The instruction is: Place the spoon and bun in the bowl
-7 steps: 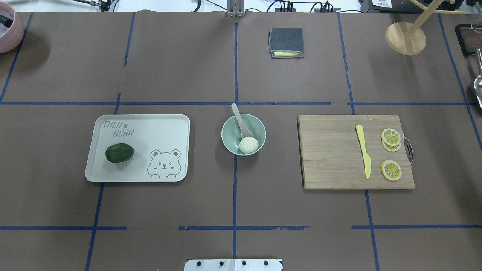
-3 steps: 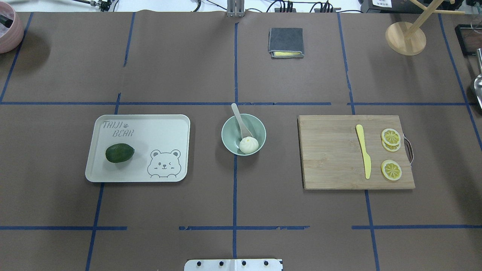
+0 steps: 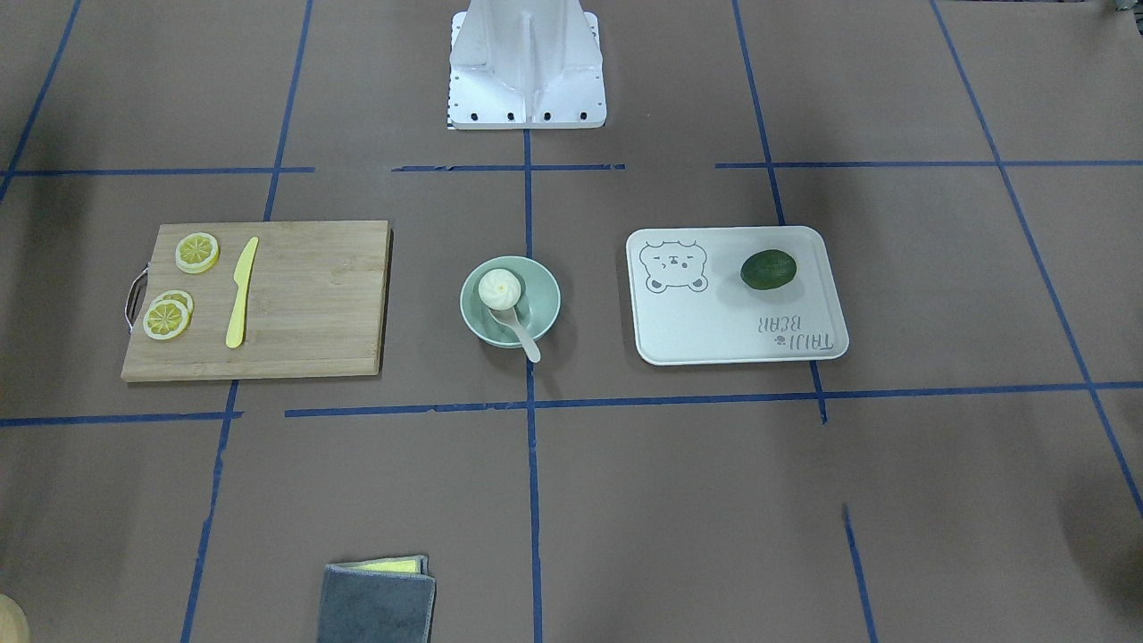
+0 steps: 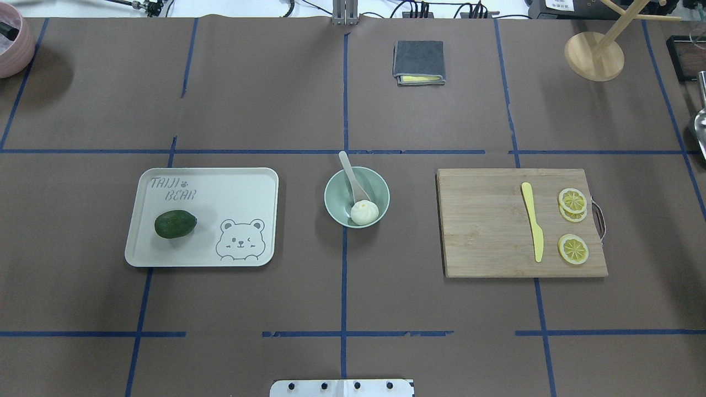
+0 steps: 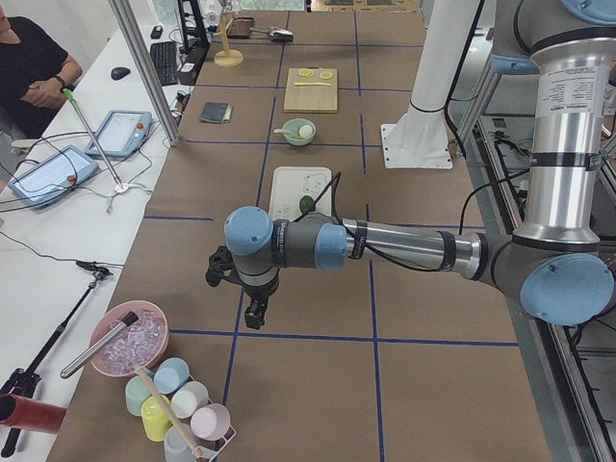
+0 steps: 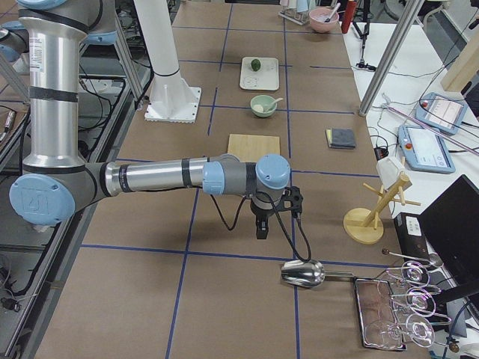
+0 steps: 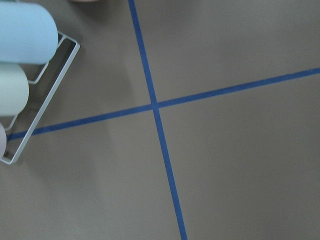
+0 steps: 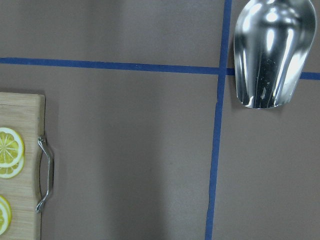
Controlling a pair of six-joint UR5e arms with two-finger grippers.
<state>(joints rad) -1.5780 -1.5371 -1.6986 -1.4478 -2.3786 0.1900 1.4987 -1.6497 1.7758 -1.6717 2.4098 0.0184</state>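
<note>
Brown paper tabletop (image 4: 248, 99), blue tape grid (image 4: 343, 286), white desk (image 5: 58, 241), seemingly tablets (image 5: 120, 132)

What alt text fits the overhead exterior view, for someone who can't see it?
A mint-green bowl at centre holds a white bun and a spoon, handle over the rim. A tray with a green fruit lies left; a cutting board with knife and lemon slices, right.

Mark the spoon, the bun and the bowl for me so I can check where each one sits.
spoon (image 4: 349, 176): overhead exterior view, middle of its handle.
bun (image 4: 364, 212): overhead exterior view, centre of its pleated top.
bowl (image 4: 378, 190): overhead exterior view, bare inner wall on the view's right.
</note>
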